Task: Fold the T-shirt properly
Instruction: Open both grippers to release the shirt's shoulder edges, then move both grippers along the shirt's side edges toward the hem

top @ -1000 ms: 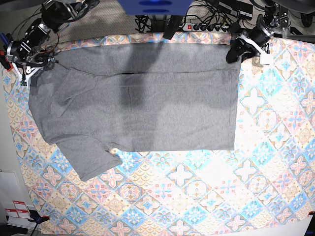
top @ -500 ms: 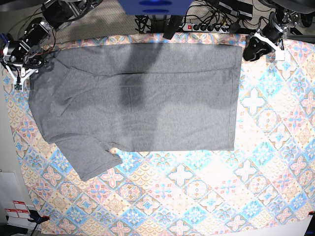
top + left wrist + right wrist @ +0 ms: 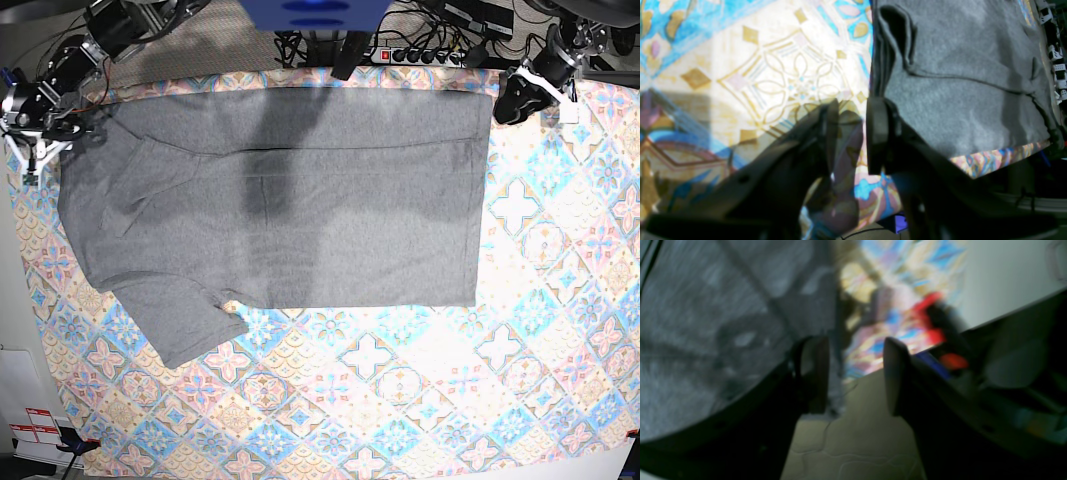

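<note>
You have a big bench covered by a bright diamond-pattern tablecloth point(image 3: 420, 400), and the grey T-shirt point(image 3: 300, 200) lies flat on the far half of it, with its bottom hem toward your left arm and its sleeves toward your right arm. One sleeve point(image 3: 185, 325) sticks out toward the near side. The far long edge looks already folded in, because a straight line runs across the shirt there. Your left tool point(image 3: 850, 133) hangs just beside the far hem corner, over the cloth, with a small gap between its jaws and nothing in it. Your right tool point(image 3: 855, 373) is off the shoulder end, near the bench edge, with a wider gap and nothing in it too; that picture is blurry. Watch out from here. If you pinch at the hem corner, you could grab the tablecloth with the shirt, because the edges lie close together. If you take only the top layer, the fold could open up. If one tool pulls first, the shirt may slide crooked.
</note>
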You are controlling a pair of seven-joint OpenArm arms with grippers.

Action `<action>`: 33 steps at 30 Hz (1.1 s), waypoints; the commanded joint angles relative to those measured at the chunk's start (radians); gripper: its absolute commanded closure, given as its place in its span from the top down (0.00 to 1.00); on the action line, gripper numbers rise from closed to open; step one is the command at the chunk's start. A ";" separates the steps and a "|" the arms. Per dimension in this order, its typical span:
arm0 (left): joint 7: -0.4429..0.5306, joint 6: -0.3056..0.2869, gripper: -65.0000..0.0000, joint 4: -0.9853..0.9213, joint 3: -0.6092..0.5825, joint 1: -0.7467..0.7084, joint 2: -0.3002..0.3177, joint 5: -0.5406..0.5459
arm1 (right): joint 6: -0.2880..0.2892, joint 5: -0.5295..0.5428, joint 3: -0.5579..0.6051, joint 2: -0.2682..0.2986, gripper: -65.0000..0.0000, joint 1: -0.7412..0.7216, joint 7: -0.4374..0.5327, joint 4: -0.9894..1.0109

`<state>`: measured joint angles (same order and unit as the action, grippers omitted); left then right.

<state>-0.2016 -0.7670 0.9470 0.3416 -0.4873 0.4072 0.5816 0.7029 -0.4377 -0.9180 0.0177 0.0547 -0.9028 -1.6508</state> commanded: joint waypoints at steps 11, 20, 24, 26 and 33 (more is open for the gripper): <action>-0.203 0.069 0.33 0.252 0.007 -0.004 -0.020 -0.208 | -0.005 0.006 0.095 0.017 0.39 -0.009 0.012 -0.165; -0.551 0.069 0.33 0.518 0.115 0.195 -0.098 -0.216 | -0.005 0.006 0.259 0.017 0.39 -0.019 0.000 -0.234; -0.721 0.069 0.33 0.565 0.149 0.345 -0.107 -0.217 | -0.005 0.006 0.316 0.017 0.39 -0.082 -0.003 -0.222; -0.773 0.069 0.33 0.570 0.146 0.411 -0.110 -0.219 | -0.005 0.006 0.339 0.023 0.39 -0.128 -0.035 -0.200; -0.824 0.069 0.34 0.567 0.037 0.592 -0.147 -0.232 | -0.005 0.004 0.360 0.052 0.40 -0.293 -0.121 -0.029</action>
<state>-1.0374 -0.6941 1.4975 0.3771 0.0929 0.2512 0.3386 0.7021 -0.4385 -0.5591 0.0601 -0.2222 -1.0367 -1.6657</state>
